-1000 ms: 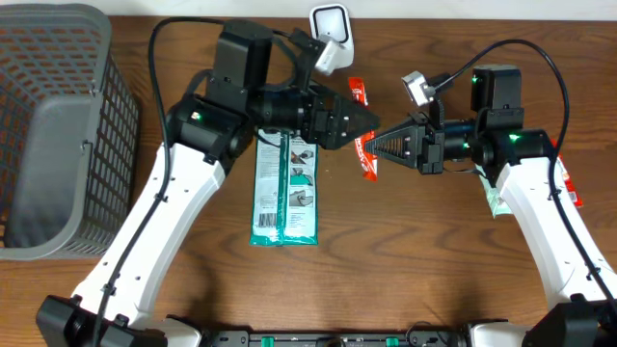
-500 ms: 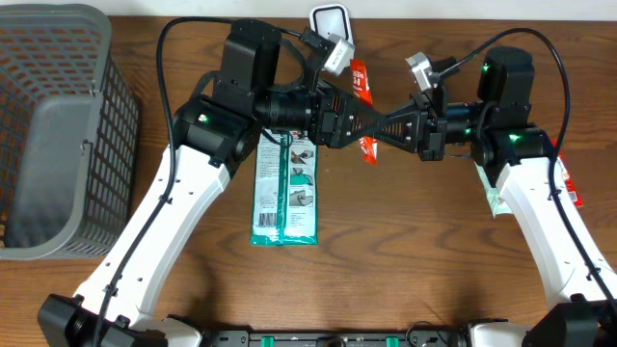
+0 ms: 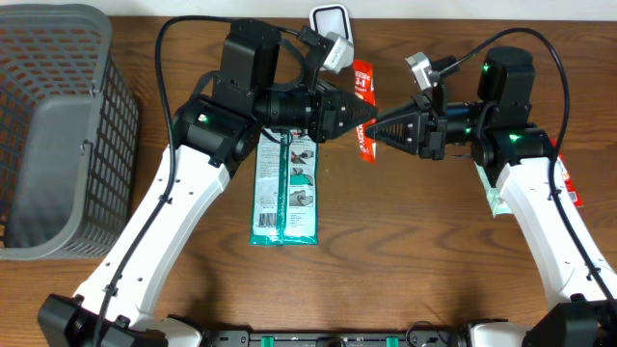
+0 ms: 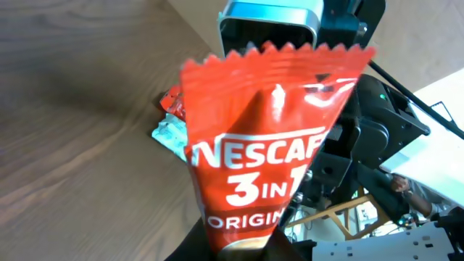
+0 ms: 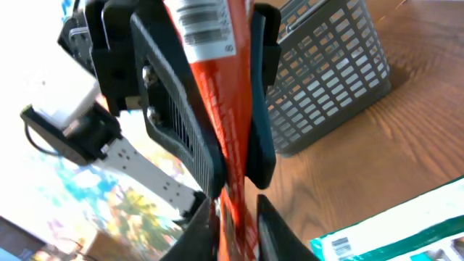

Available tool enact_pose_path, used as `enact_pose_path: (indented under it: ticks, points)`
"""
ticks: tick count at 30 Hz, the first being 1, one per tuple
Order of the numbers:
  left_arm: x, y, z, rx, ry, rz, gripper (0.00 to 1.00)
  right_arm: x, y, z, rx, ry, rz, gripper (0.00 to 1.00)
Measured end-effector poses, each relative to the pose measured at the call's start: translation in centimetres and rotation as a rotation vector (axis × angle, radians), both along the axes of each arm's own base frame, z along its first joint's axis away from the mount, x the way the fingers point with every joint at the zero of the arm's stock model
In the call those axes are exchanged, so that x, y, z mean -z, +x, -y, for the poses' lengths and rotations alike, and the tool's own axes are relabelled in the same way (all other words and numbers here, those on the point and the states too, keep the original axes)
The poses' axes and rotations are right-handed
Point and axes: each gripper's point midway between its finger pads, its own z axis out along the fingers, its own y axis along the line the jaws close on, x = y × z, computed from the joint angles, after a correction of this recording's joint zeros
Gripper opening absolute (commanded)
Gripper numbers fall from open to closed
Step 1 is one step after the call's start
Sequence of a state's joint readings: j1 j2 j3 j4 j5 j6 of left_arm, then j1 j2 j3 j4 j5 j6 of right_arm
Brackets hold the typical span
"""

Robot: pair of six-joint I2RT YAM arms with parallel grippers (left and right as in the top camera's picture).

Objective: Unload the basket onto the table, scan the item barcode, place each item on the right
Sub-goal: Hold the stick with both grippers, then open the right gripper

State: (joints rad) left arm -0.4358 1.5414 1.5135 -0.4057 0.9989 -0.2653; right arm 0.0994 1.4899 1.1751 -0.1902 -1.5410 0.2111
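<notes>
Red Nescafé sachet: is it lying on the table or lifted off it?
Lifted: the sachet is clamped in the left gripper's closed jaws, well above the table.

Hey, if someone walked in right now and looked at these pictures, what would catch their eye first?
The red Nescafé sachet, right where the two arms meet tip to tip near the table's far side; the left fingers are clamped on it. After that, the big grey basket at the far left and the teal packet lying flat beneath the left arm.
</notes>
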Motion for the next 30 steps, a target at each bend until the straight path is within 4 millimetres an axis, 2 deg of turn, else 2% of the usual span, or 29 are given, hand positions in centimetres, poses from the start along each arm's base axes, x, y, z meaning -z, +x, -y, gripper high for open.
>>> enact_pose_path:
  ticks: [6,8,11,15,17,19,20,22,27,29,30]
  points:
    - [-0.1,0.3,-0.1,-0.020,-0.006,-0.026,0.13,0.1,-0.1,0.0,0.000,-0.002,-0.019,0.35]
    - [-0.2,0.7,-0.4,-0.044,-0.016,-0.064,0.13,0.3,-0.2,0.0,0.000,-0.004,-0.041,0.31]
    - [-0.3,1.2,-1.0,-0.079,-0.025,-0.115,0.15,0.8,-0.5,0.0,-0.002,-0.009,-0.077,0.13]
    - [-0.3,1.4,-1.2,-0.093,-0.031,-0.145,0.17,1.1,-1.0,-0.3,-0.013,-0.010,-0.064,0.10]
    - [-0.3,1.4,-1.2,-0.096,-0.032,-0.153,0.17,1.1,-1.2,-0.6,-0.023,-0.008,-0.045,0.01]
    - [-0.3,1.3,-1.1,-0.095,-0.032,-0.155,0.17,1.1,-1.2,-0.6,-0.025,-0.008,-0.033,0.01]
    - [-0.3,1.3,-1.1,-0.094,-0.033,-0.154,0.25,1.1,-1.2,-0.6,-0.025,-0.008,-0.029,0.01]
    - [-0.3,1.3,-1.1,-0.092,-0.033,-0.151,0.31,1.1,-1.2,-0.6,-0.024,-0.008,-0.025,0.01]
    - [-0.1,1.2,-1.2,-0.095,-0.028,-0.172,0.31,1.2,-1.1,-0.6,-0.021,-0.010,-0.011,0.01]
    - [-0.1,1.2,-1.2,-0.095,-0.027,-0.173,0.49,1.1,-1.1,-0.6,-0.020,-0.009,-0.001,0.01]
    - [-0.1,1.2,-1.2,-0.093,-0.027,-0.167,0.51,1.1,-1.1,-0.6,-0.020,-0.008,0.005,0.01]
